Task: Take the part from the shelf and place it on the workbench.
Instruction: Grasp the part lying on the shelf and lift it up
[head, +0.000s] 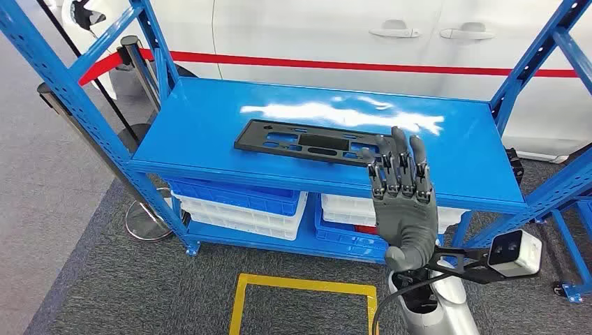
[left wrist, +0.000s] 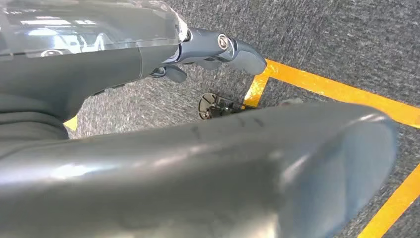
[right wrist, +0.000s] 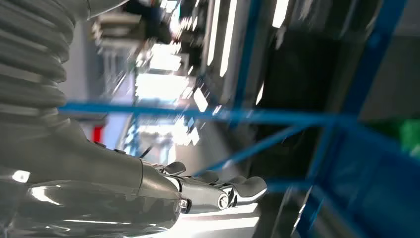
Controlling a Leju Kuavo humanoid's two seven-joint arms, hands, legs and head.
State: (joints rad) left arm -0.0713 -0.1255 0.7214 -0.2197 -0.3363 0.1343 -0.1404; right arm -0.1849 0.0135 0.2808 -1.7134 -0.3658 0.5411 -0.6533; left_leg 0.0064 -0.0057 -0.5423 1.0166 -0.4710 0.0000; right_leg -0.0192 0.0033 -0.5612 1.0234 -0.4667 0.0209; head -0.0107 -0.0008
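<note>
The right robot hand (head: 403, 202) was raised, empty, its dark jointed fingers straight and spread, fingertips in front of the near end of the part (head: 307, 144), which lay flat on the blue shelf (head: 209, 132); the left robot hand (left wrist: 208, 49) hung over the grey carpet (left wrist: 346, 39), open and empty. The part was a thin, black, slotted, rigid-looking plate lying flush on glossy painted metal, so the fingers would likely find no edge to get under and might push it away, or, gripped at one end, it could tip and slip.
</note>
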